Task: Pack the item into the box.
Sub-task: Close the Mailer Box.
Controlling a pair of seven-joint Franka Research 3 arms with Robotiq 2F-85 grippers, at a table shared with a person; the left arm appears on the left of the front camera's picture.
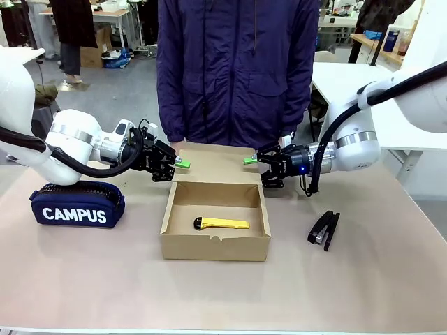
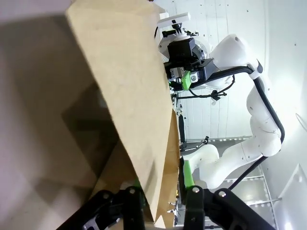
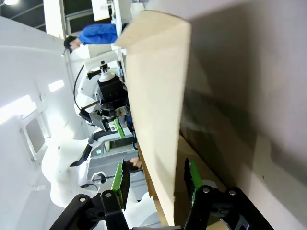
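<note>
1. Brown cardboard box (image 1: 215, 248) sits at the frame's centre on the tabletop (image 1: 105, 279), with the yellow utility knife (image 1: 222, 223) lying flat inside.
2. Your left gripper (image 1: 180, 165) straddles the lid flap (image 1: 216, 164) at its left edge.
3. Your right gripper (image 1: 250, 160) straddles the flap's right edge, jaws apart, not yet clamped.

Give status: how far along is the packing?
Done: the knife lies inside the open box. In hand: the left gripper straddles the flap at its left corner; the right gripper straddles the right corner, jaws not yet clamped. Left: fold the flap down over the box.
</note>
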